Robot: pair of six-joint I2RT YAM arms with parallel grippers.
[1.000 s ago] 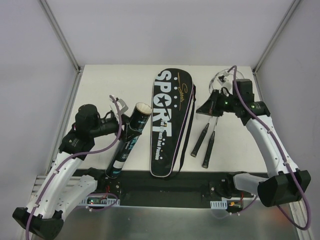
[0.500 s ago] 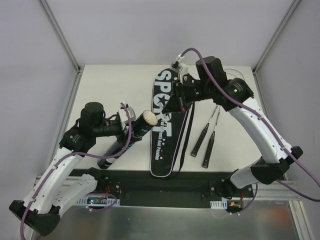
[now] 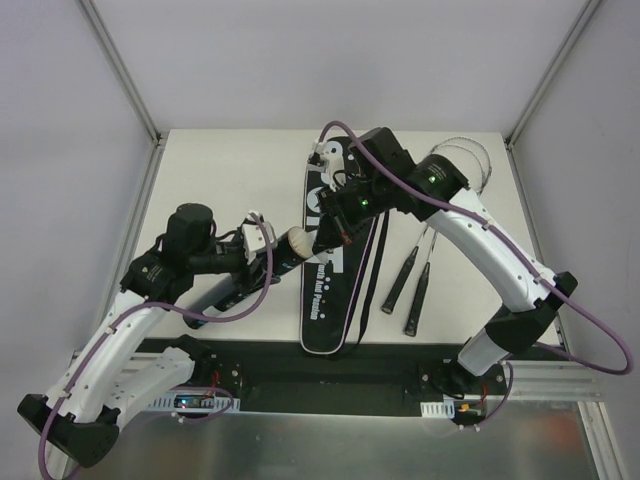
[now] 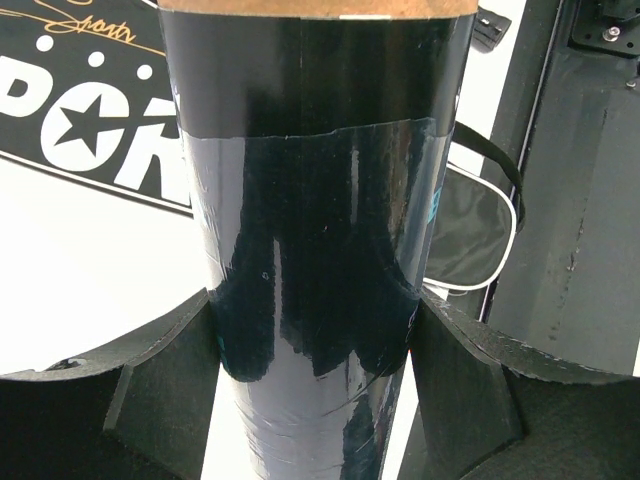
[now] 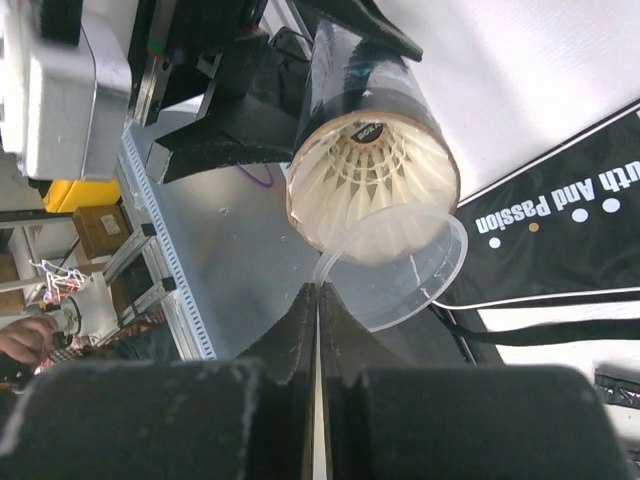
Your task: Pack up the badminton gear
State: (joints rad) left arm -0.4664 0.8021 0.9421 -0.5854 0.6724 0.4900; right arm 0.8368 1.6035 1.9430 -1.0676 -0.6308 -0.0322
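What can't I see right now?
- Shuttlecock count: right wrist view shows only the top shuttlecock; the tube wall hides any below.
- Rackets: top view, the right arm covers the shafts and part of the heads.
- Bag opening: top view, the right arm covers its far end.
- Clear cap in right gripper: too faint in top view.

bag (image 3: 335, 300) lettering half hidden, tube (image 4: 320, 250) ends cropped

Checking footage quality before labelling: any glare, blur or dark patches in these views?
Left wrist: pale streaks of glare on the glossy black tube, otherwise sharp. Right wrist: the near fingers are almost black, detail lost; the clear cap stays legible. Top external: even light, soft shadows.
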